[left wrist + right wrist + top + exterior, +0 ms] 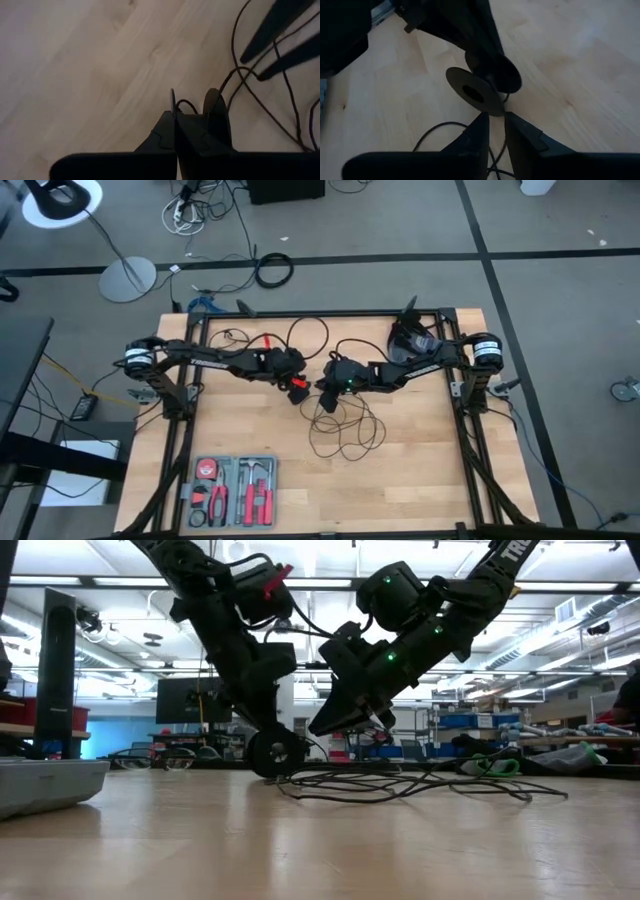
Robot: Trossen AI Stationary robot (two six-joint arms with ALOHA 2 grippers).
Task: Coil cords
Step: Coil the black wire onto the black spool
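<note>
On the light wooden table (pixel 420 470), the thin black cord (pixel 345 435) lies in loose loops near the front and middle. Just behind, the right gripper (pixel 496 120) hovers partly open near the cord. The left gripper (pixel 272 753), fingers clenched, grasps the round black disc-shaped puck (pixel 472 92).

A robotics lab: framed wooden surface (pixel 400 480), tool tray (pixel 235 491) at 7 o'clock, monitor (pixel 186 700) and shelving (pixel 478 730) behind.
</note>
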